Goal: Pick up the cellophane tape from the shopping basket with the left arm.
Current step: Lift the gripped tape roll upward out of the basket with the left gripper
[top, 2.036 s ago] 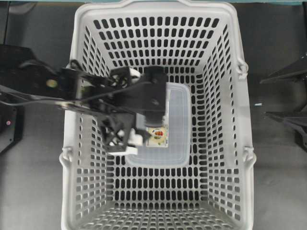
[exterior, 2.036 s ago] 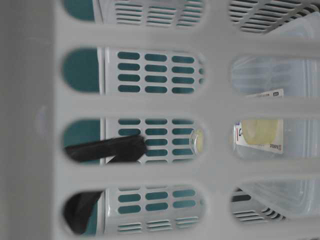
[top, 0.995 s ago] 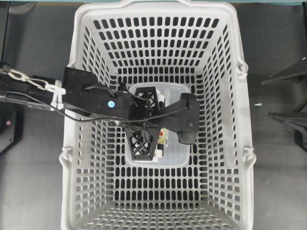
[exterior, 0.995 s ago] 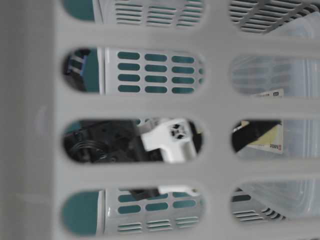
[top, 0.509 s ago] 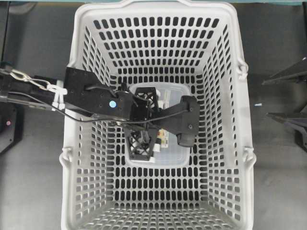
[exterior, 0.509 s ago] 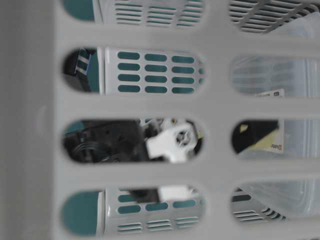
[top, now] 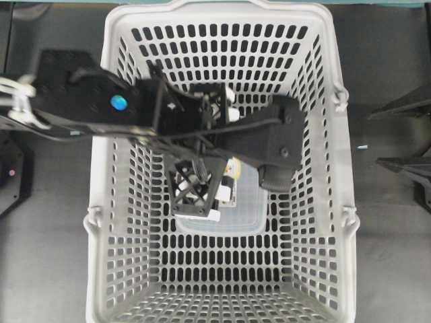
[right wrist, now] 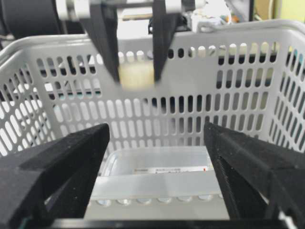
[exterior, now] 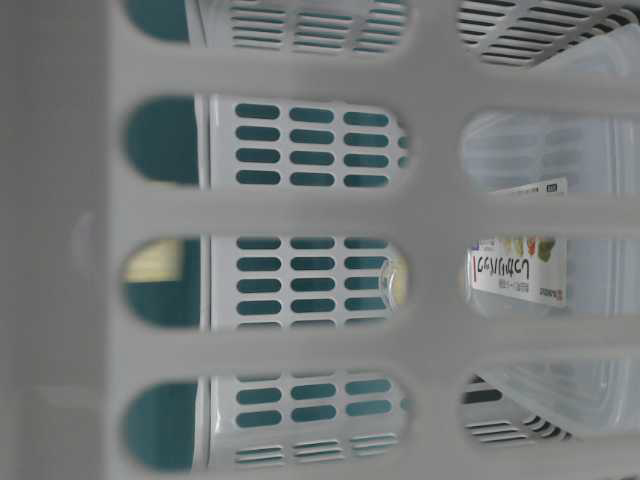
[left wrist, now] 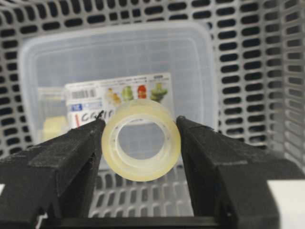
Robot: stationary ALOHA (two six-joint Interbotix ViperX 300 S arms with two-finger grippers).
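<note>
Now we see the left gripper (left wrist: 141,143) clamped on the cellophane tape (left wrist: 141,140), fingers (left wrist: 71,157) pinching the ring's sides. Tape hangs above the clear plastic box (left wrist: 119,62) on the shopping basket (top: 316,202) floor. Right gripper (right wrist: 157,176) sits spread wide, holding nothing.

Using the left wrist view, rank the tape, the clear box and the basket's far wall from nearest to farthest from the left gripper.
1. Tape: clamped between the left gripper fingers.
2. Clear box: beyond the tape, on the basket floor.
3. Basket far wall: behind the box, top of view.
</note>
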